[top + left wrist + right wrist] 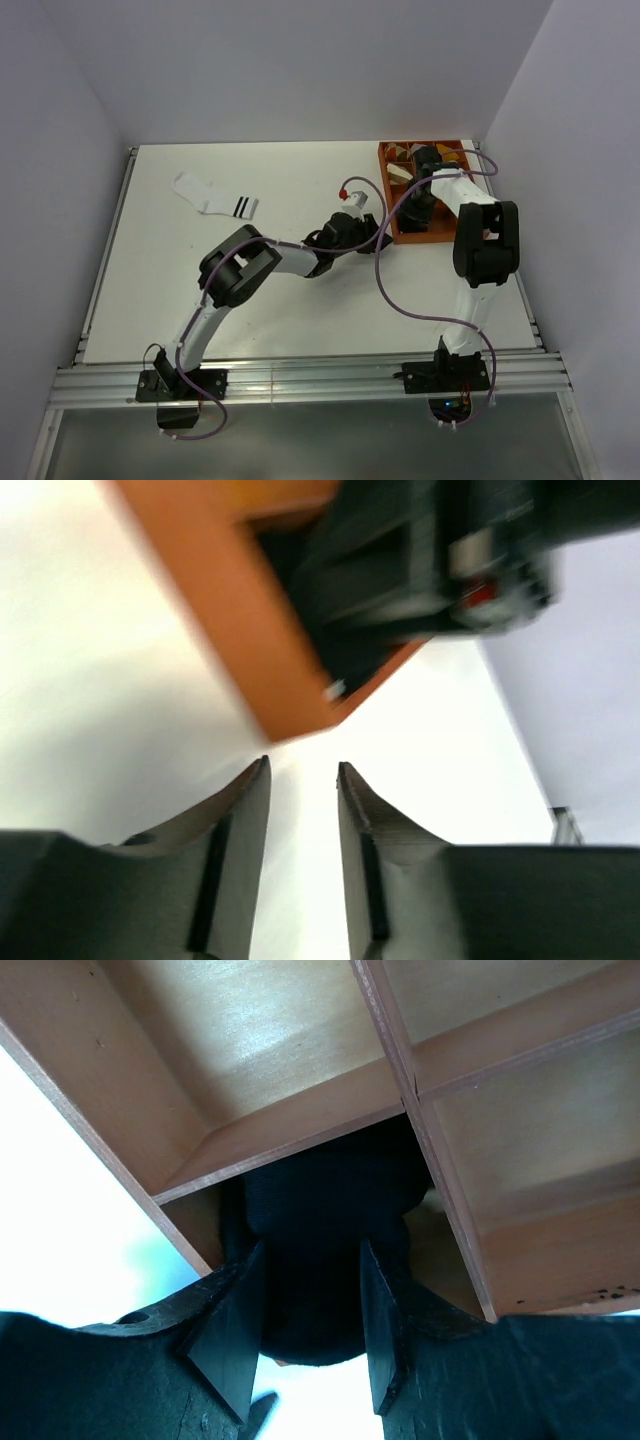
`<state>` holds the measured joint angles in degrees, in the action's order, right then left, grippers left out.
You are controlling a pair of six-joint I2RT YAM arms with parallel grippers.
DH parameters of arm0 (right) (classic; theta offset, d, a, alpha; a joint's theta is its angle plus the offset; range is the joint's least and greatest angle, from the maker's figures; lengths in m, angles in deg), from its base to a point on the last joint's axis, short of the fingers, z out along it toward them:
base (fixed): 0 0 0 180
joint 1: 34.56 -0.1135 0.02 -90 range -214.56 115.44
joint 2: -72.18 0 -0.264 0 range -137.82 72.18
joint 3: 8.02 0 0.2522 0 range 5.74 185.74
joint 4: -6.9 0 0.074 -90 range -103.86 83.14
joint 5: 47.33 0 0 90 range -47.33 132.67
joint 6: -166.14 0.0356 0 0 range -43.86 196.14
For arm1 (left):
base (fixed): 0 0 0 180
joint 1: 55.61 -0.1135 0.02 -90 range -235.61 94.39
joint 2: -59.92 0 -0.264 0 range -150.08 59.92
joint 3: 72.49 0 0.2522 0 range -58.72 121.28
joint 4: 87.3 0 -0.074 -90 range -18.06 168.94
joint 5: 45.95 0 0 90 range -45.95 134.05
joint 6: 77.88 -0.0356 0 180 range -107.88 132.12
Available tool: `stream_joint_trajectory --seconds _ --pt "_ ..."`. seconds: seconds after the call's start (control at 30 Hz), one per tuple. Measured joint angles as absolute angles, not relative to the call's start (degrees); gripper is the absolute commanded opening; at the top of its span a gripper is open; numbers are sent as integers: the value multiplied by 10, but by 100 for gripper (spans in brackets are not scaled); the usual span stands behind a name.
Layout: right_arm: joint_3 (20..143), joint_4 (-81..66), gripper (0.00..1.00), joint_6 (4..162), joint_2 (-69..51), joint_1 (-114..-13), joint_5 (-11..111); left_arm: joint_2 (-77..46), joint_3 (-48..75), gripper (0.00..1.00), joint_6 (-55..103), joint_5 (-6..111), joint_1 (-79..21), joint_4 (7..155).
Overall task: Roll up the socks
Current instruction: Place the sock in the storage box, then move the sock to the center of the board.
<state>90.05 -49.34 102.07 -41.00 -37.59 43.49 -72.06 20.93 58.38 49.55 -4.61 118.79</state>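
Carefully now: your right end effector (311,1248) clenches the black sock (320,1190) in the box (280,1130), left end effector (303,765) released; freed loosely, it could unroll.

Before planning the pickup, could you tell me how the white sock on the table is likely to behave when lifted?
The white sock lies flat and bent, so it will probably droop from a pinch rather than hold shape. It looks thin and light; pushed, it may bunch rather than slide.
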Motion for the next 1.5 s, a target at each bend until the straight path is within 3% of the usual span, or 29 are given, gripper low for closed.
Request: stream_joint_trajectory --seconds 0.2,0.53,0.73,0.87,1.0,1.13,1.3,1.5 --pt "900 -490 47 1018 -414 -376 434 -645 108 56 597 470 -58 1168" --pt "898 -489 48 1016 -408 -376 436 -366 -24 83 631 379 -104 1067" --pt "897 -503 59 1019 -360 -377 436 -214 -41 91 623 305 -148 927" --pt "897 -502 67 1022 -269 -381 435 -137 -44 95 608 267 -181 844" --pt "901 -488 68 1021 -164 -381 426 -80 -55 96 594 245 -223 774" --pt "883 -440 73 1009 -41 -382 422 -66 -58 96 580 244 -287 720" --pt "790 -355 98 999 163 -382 431 -133 -36 95 560 265 -374 672" --pt "706 -273 100 992 353 -382 429 -306 73 88 519 298 -439 647"
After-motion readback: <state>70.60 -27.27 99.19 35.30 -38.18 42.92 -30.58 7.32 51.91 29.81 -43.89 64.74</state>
